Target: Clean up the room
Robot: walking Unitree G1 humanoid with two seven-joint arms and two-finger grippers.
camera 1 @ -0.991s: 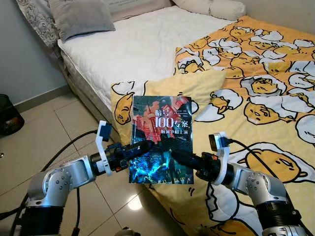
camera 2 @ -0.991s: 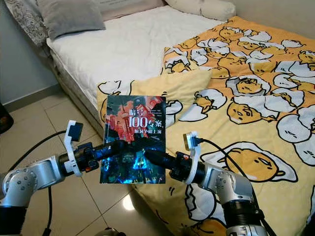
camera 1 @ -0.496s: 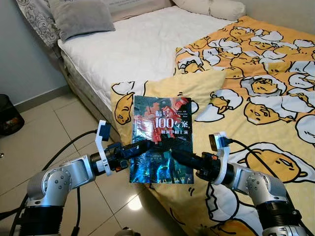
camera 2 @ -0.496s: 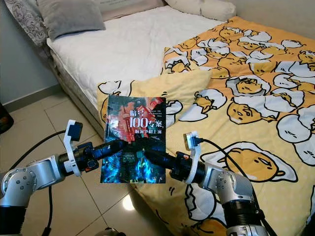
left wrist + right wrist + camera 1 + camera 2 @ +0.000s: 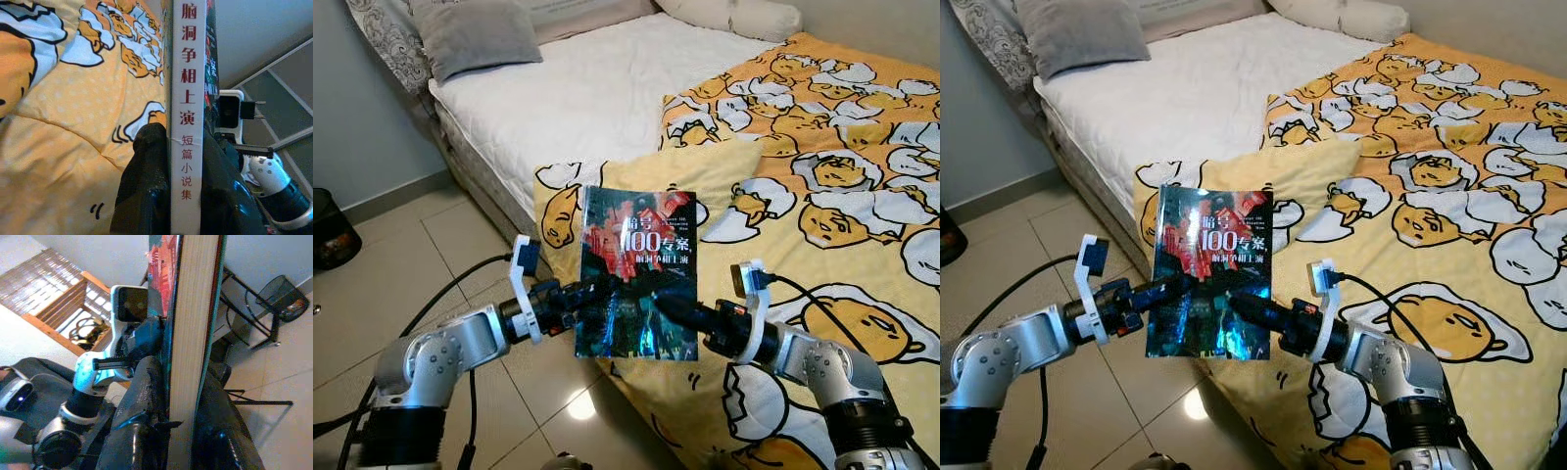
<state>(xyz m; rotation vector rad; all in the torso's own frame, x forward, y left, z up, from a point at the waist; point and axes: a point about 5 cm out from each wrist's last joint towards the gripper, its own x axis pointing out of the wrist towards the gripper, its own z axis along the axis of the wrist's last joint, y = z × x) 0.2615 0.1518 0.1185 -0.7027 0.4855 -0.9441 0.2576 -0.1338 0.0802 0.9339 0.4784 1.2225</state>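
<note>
Left eye view: the book (image 5: 639,272) stands upright over the bed's (image 5: 607,88) near edge, its long axis vertical, between the left tool (image 5: 597,291) and right tool (image 5: 668,302), both equally near.

Left wrist view: the left tool's fingers (image 5: 142,186) clamp the book at its spine.

Right wrist view: the right tool's fingers (image 5: 142,396) pinch the book's page edge, facing the left tool.

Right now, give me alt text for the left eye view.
Both grippers, left gripper and right gripper, clamp a dark book upright above the edge of a bed with a yellow cartoon-print duvet; tiled floor lies below.
</note>
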